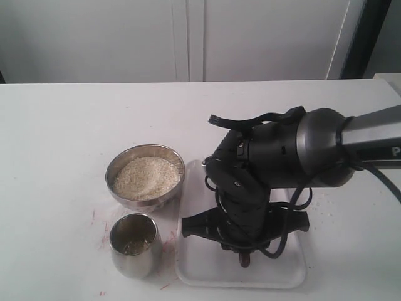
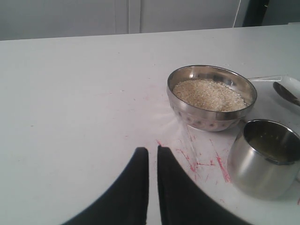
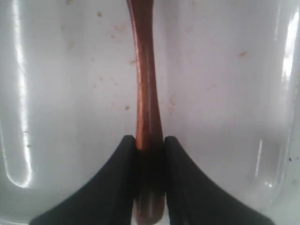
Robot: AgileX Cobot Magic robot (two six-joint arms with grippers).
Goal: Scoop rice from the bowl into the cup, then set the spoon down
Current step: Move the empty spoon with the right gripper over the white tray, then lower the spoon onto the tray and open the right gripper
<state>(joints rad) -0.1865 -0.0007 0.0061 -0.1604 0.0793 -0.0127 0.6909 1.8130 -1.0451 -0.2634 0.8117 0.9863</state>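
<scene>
The steel bowl (image 1: 145,195) holds a mound of pale rice (image 1: 146,177) at centre left. Just in front of it stands the small steel cup (image 1: 133,246), with pale speckles inside. To their right lies a white tray (image 1: 200,266). My right gripper (image 3: 150,139) is low over this tray, shut on the handle of the reddish-brown wooden spoon (image 3: 146,89). The spoon's oval head (image 2: 286,93) shows over the tray's far end. My left gripper (image 2: 153,151) is slightly open and empty, above bare table short of the bowl (image 2: 212,112) and cup (image 2: 262,161).
Red scribble marks (image 2: 199,161) stain the white table near the cup. The right arm's dark body and cables (image 1: 282,157) hang over most of the tray. A white wall (image 1: 188,37) rises behind the table's far edge. The left arm is outside the exterior view.
</scene>
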